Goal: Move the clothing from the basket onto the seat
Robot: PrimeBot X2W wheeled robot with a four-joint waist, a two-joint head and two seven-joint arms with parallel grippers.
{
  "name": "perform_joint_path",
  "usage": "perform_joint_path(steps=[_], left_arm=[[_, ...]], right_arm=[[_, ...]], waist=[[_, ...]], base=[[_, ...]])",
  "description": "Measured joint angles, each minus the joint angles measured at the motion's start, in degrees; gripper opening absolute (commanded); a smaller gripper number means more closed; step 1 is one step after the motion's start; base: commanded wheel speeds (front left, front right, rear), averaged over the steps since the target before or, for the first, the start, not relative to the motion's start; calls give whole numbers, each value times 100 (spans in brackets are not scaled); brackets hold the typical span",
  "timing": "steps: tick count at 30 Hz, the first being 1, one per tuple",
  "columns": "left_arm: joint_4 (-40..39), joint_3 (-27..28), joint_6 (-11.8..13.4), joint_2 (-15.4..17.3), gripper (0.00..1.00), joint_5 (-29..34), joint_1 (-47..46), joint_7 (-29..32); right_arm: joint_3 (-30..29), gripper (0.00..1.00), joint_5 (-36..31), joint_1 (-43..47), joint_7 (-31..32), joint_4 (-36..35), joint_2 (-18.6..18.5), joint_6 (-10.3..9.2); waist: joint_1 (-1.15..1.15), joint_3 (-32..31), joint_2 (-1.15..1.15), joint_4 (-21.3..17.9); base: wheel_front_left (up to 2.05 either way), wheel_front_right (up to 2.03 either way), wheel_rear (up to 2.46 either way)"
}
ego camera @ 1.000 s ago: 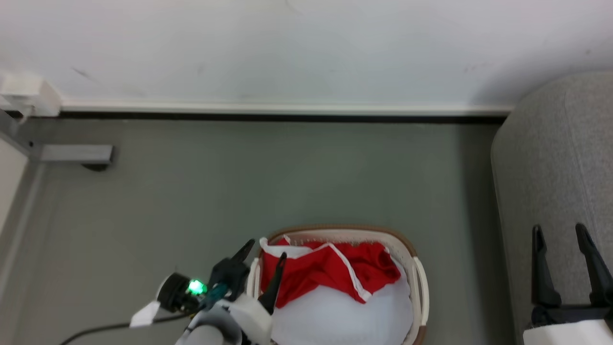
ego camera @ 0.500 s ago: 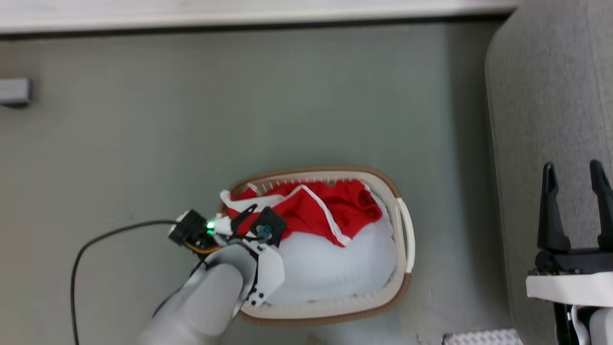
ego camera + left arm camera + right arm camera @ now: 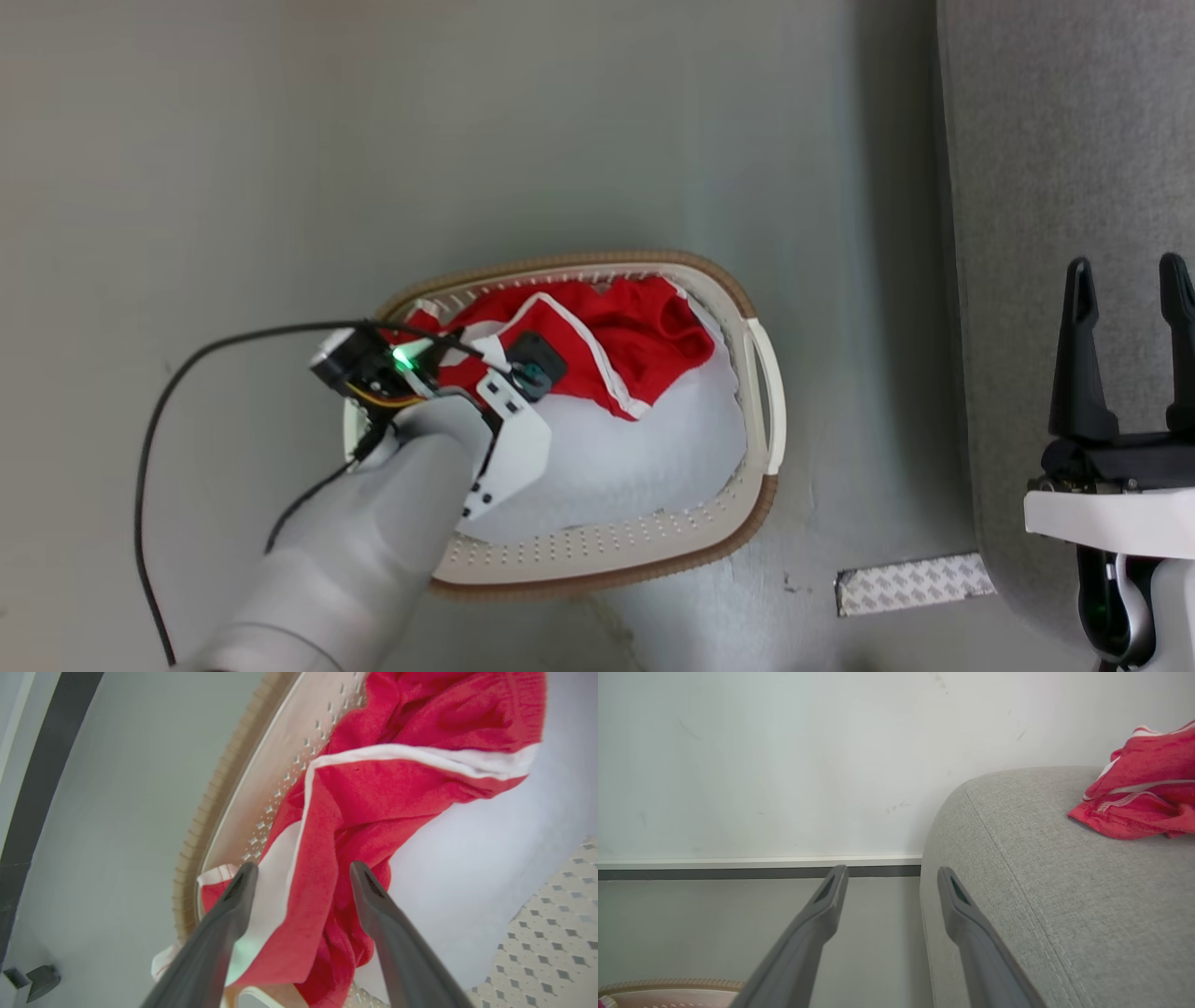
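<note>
Clothing [image 3: 644,336]: red, white-trimmed, bunched in far half of basket [image 3: 597,546], on top of white fabric [image 3: 635,448]. Long axis left-right across head view; trim line runs diagonal.
Change since one second ago: head camera tipped down, wall out of frame. Left gripper [image 3: 302,870] gone from basket's left rim to over clothing.
Left jaws open, red fold with white band between fingers.
Second piece [image 3: 1143,798] lies on seat [image 3: 1046,140].
Right gripper [image 3: 1128,264] over seat edge, jaws open, empty.

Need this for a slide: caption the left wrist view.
Open left tool straddles a fold of the red clothing in the basket.
</note>
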Motion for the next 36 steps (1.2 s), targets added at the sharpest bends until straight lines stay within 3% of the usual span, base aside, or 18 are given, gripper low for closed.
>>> perform_joint_path(steps=[10,11,12,18,22,28,36], left_arm=[[468,-277,2,122,100,222,-576,225],[491,-298,1,145,73,222,-586,219],[512,-313,0,163,0,222,-599,214],[523,-209,33,158,0,33,-636,-169],[308,68,83,74,0,-421,-487,-769],[-96,245,-40,26,0,-1018,152,-1385],[-1518,52,-41,13,0,-1957,1212,-1634]], right_arm=[[178,100,500,-194,0,-136,1,0],[178,100,573,-211,0,-144,1,0],[175,100,610,-234,0,-149,0,0],[90,100,692,-268,0,-175,1,0],[53,100,565,-216,0,-90,2,0],[74,100,236,-18,0,11,3,0],[211,100,122,517,-1,193,-190,0]], waist=[[0,604,0,-187],[-1,652,0,-210],[-1,696,0,-238],[-1,761,0,-303],[-1,522,0,-222],[-1,-171,0,-62],[-3,-1393,0,286]], base=[[0,0,0],[0,0,0],[0,0,0],[0,0,0],[0,0,0],[0,0,0],[0,0,0]])
